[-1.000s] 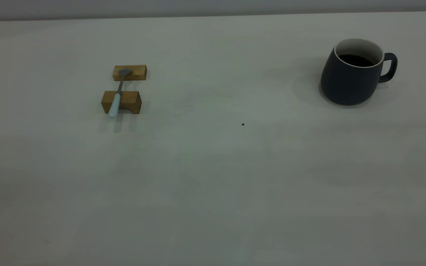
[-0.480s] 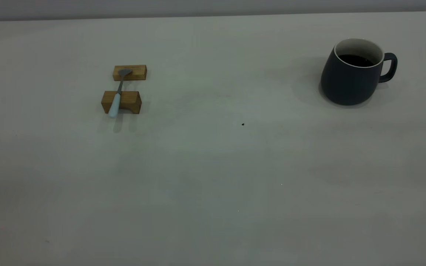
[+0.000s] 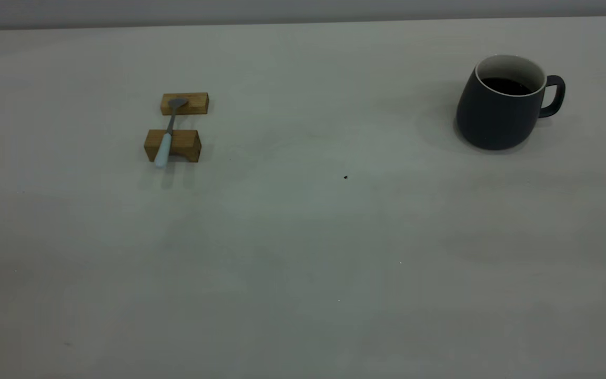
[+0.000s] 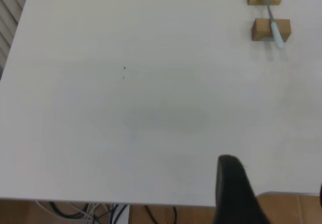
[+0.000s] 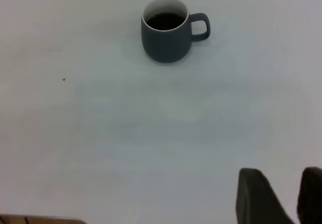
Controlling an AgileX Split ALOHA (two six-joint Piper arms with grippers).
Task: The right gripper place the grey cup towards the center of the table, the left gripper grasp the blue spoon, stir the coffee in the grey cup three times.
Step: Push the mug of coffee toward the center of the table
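The grey cup (image 3: 497,113) stands upright at the far right of the table (image 3: 303,237), handle pointing right, with dark coffee (image 3: 505,86) inside. The blue spoon (image 3: 166,138) lies across two wooden blocks at the left, its bowl on the far block and its pale handle over the near one. Neither gripper shows in the exterior view. In the left wrist view, the left gripper (image 4: 274,183) hangs open over the table's near edge, far from the spoon (image 4: 274,27). The right gripper (image 5: 282,183) is open and holds nothing, well short of the cup (image 5: 166,40).
The far wooden block (image 3: 184,103) and near wooden block (image 3: 177,145) hold the spoon off the surface. A tiny black speck (image 3: 345,177) marks the table's middle. Cables (image 4: 100,211) hang below the table edge by the left arm.
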